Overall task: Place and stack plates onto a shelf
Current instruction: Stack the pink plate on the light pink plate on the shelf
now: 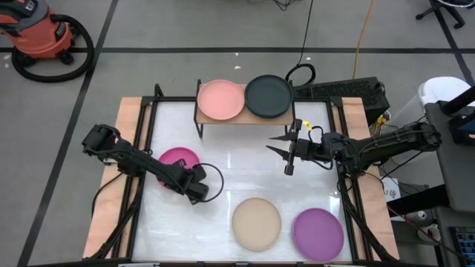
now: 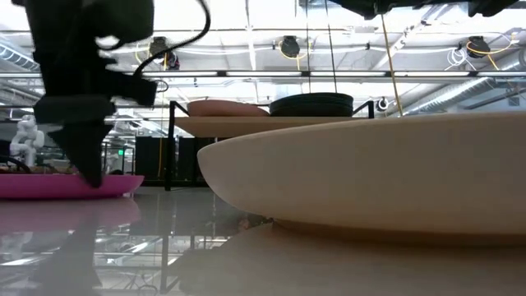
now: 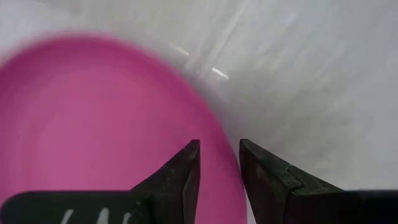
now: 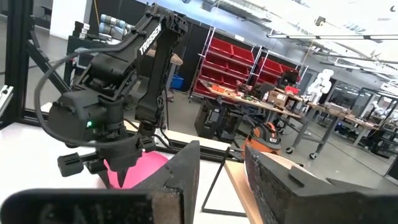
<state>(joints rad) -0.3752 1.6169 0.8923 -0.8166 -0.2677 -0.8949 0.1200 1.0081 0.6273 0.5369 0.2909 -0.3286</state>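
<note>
The magenta plate (image 1: 176, 157) lies flat on the white table's left side. My left gripper (image 1: 189, 178) points down at the plate's near-right edge and is partly open around it (image 3: 219, 149). The light-wood shelf (image 1: 245, 120) stands at the far edge. It carries the salmon pink plate (image 1: 221, 100) and the charcoal black plate (image 1: 269, 96) side by side. My right gripper (image 1: 269, 144) hovers open and empty, right of the middle, just in front of the shelf. The beige plate (image 1: 257, 224) and the purple plate (image 1: 318, 233) rest on the near side. My left gripper has the magenta plate's rim (image 3: 214, 130) between its two fingers, one finger over the inside of the plate and one outside it. The fingers come from above, pointing down. The plate lies level on the table (image 2: 49, 185).
The beige plate (image 2: 370, 173) fills the low view's foreground. The table's wooden side strips (image 1: 126, 148) and black frame rails border the white top. Bare white surface lies between the shelf and the near plates. A vacuum cleaner (image 1: 44, 37) stands on the floor beyond.
</note>
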